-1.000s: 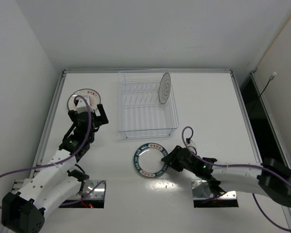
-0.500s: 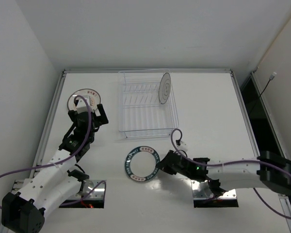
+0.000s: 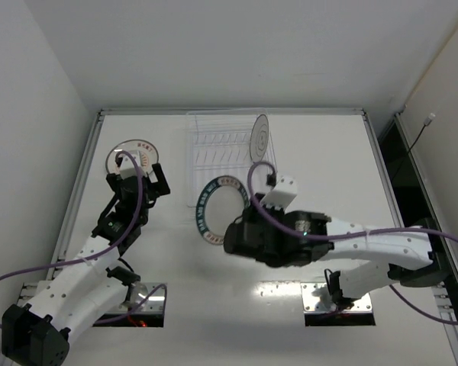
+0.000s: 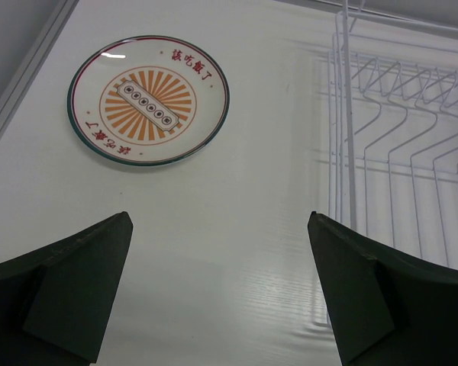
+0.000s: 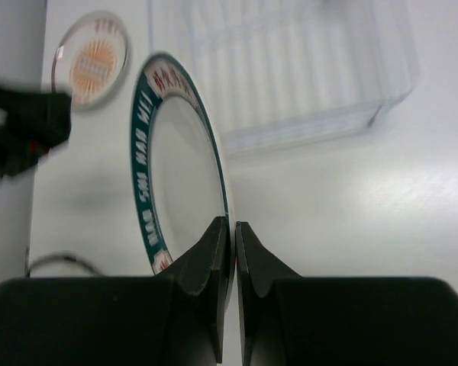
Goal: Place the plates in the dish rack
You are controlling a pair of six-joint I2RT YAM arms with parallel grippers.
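carrying the teal-rimmed plate (image 5: pixel 183 175) toward the dish rack (image 5: pixel 305 126)

right gripper (image 5: pixel 234 229) pinched shut on the plate's near rim, plate tipped on edge and raised off the table (image 3: pixel 328 168), near the rack's front left corner; best kept upright, edge lined up with a free gap in the rack, clear of the standing plate (image 3: pixel 259 138) at its far right, then lowered slowly; left gripper (image 4: pixel 220 252) spread wide, holding nothing, near the orange plate (image 4: pixel 148 100) lying flat beside the rack
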